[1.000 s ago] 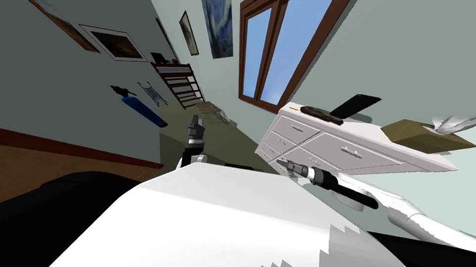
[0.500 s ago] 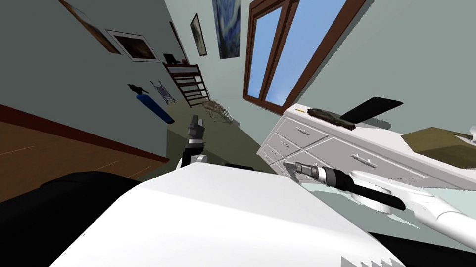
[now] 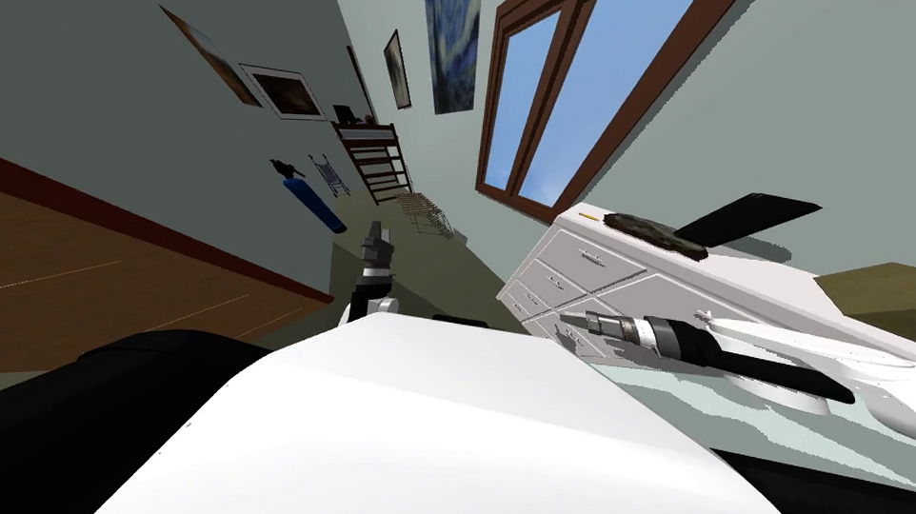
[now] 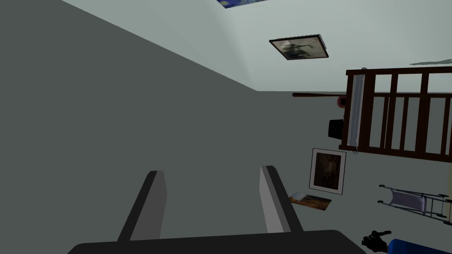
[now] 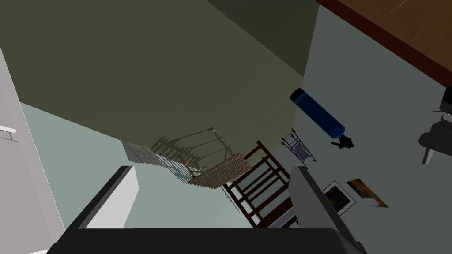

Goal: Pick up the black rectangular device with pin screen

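Device (image 3: 748,217) on the dresser (image 3: 560,272) top lies nearer my right gripper (image 3: 568,319), which points away from it, than my left gripper (image 3: 378,230); both finger pairs wide, empty.

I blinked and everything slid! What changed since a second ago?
I turned, so the whole view slid: the dresser now sits further right. My right hand edged slightly toward it. Nothing grabbed: it and the left hand stay open, and the device is untouched on the dresser.
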{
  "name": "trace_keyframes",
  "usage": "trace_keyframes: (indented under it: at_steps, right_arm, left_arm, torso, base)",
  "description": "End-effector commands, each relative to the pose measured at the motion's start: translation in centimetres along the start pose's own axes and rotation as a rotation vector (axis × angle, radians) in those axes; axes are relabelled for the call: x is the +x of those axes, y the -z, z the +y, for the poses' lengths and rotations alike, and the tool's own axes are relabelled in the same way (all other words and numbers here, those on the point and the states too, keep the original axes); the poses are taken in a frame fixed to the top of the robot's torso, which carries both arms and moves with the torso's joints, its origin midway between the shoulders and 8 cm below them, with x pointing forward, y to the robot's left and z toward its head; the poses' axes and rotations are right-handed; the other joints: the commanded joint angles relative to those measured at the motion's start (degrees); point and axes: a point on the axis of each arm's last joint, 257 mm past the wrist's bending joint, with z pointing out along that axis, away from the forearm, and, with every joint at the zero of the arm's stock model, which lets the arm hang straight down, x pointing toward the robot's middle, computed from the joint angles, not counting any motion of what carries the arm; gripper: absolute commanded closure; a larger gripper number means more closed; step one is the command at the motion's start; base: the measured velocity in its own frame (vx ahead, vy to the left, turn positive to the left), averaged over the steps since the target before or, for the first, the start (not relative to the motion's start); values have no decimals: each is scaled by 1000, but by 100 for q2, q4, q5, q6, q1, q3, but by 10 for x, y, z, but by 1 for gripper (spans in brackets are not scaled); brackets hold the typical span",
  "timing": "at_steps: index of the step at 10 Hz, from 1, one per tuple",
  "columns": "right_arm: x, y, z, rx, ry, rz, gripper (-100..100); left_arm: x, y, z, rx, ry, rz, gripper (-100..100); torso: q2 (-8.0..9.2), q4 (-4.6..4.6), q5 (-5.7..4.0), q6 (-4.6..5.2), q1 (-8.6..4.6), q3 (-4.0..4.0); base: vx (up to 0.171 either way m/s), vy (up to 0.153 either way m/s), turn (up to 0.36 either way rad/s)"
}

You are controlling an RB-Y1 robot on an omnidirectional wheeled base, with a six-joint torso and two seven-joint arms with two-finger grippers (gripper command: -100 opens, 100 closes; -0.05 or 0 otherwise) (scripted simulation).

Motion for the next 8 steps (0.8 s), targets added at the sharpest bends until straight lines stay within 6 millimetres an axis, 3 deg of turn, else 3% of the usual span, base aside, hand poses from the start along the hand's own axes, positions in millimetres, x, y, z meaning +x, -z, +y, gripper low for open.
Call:
trace_keyframes:
  at_steps: [1, 2, 4, 6, 7, 8]
  right_arm:
    - [-2, 12, -5, 33, 19, 34, -100]
    - [-3, 15, -6, 40, 23, 40, -100]
    - [-7, 42, -18, 92, 41, 92, -100]
    - [-10, 51, -20, 118, 57, 115, -100]
    - [-14, 73, -27, 152, 65, 146, -100]
    - [-18, 82, -29, 176, 77, 163, -100]
  left_arm:
    - [0, 0, 0, 0, 0, 0, 0]
    - [0, 0, 0, 0, 0, 0, 0]
    - [0, 0, 0, 0, 0, 0, 0]
    - [0, 0, 0, 0, 0, 0, 0]
    - [0, 0, 0, 0, 0, 0, 0]
    - [0, 0, 0, 0, 0, 0, 0]
  torso:
    - [0, 0, 0, 0, 0, 0]
    - [2, 1, 0, 3, 3, 1]
    - [1, 0, 2, -7, 7, 0]
    - [1, 1, -1, 3, 3, 1]
    - [1, 1, 0, 3, 8, 1]
    - [-1, -1, 1, -6, 4, -1]
  base:
    - [-7, -18, -30]
    - [-3, -1, -29]
    - [-11, -23, 218]
    - [-3, -14, -12]
    - [-5, -23, 238]
    - [-8, -38, 173]
